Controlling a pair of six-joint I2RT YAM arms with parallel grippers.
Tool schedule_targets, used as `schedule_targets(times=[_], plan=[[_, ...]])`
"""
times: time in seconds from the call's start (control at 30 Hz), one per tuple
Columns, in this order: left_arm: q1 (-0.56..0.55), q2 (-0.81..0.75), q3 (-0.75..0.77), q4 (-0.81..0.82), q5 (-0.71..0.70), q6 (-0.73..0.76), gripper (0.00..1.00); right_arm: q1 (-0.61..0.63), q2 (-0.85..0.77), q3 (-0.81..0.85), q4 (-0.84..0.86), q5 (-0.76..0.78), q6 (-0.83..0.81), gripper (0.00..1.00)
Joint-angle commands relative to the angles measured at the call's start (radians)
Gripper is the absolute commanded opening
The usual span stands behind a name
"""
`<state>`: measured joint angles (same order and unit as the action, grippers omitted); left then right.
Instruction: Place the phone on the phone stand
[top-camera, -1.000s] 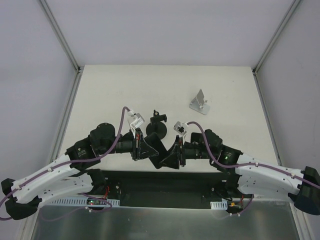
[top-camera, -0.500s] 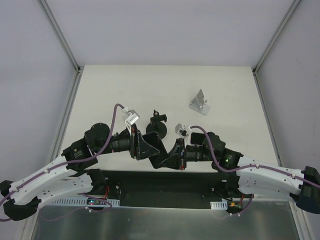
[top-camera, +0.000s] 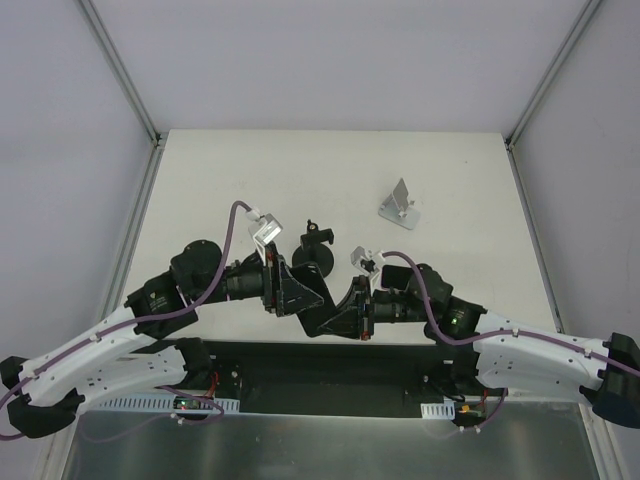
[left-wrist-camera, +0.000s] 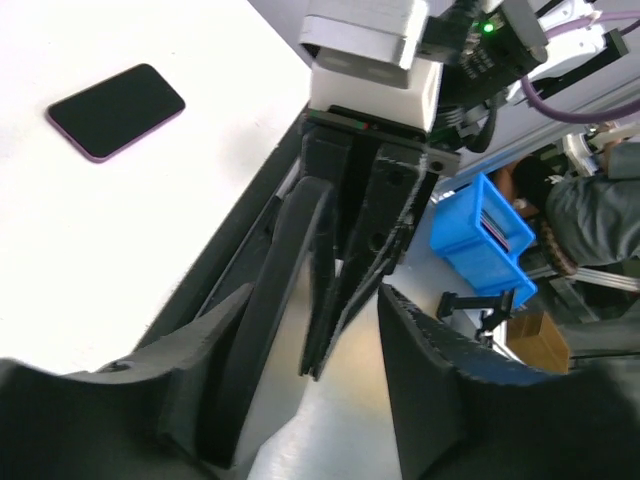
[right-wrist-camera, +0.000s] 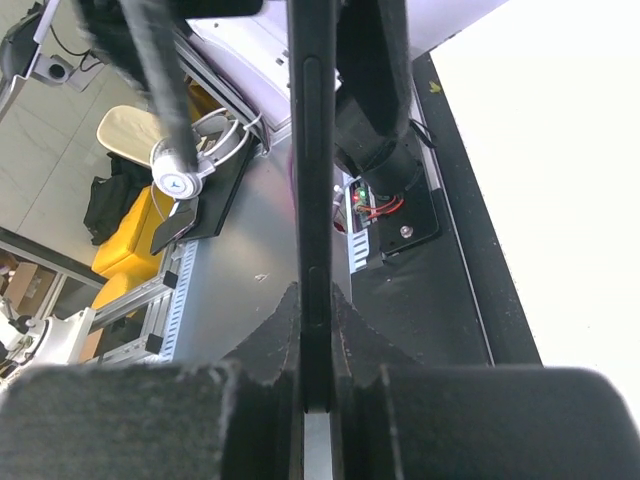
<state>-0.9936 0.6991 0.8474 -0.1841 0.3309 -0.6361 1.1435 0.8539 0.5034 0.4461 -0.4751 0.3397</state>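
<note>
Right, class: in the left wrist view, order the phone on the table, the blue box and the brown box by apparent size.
1. Phone on the table and blue box: roughly alike, too close to rank.
2. Brown box: smallest, though partly hidden.

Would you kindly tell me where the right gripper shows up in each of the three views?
Top external: right gripper low centre of the picture.
Left wrist: centre, pointing toward the camera.
Right wrist: bottom centre, clamped on a thin dark slab.
Shared landmark: the black strip along the table's near edge.
</note>
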Motion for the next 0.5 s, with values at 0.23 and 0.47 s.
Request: schedule_targets(times=[0.23, 0.47], plan=[[-0.002, -0.03, 0.038, 0.11, 0.069, -0.034, 0.15, -0.002, 0.004, 0.03, 0.051, 0.001, 0.039, 0.01], [-0.002, -0.038, 0.088, 0.057, -0.001, -0.033, 0.0, 0.009, 0.007, 0.061, -0.074, 0.054, 0.056, 0.18]])
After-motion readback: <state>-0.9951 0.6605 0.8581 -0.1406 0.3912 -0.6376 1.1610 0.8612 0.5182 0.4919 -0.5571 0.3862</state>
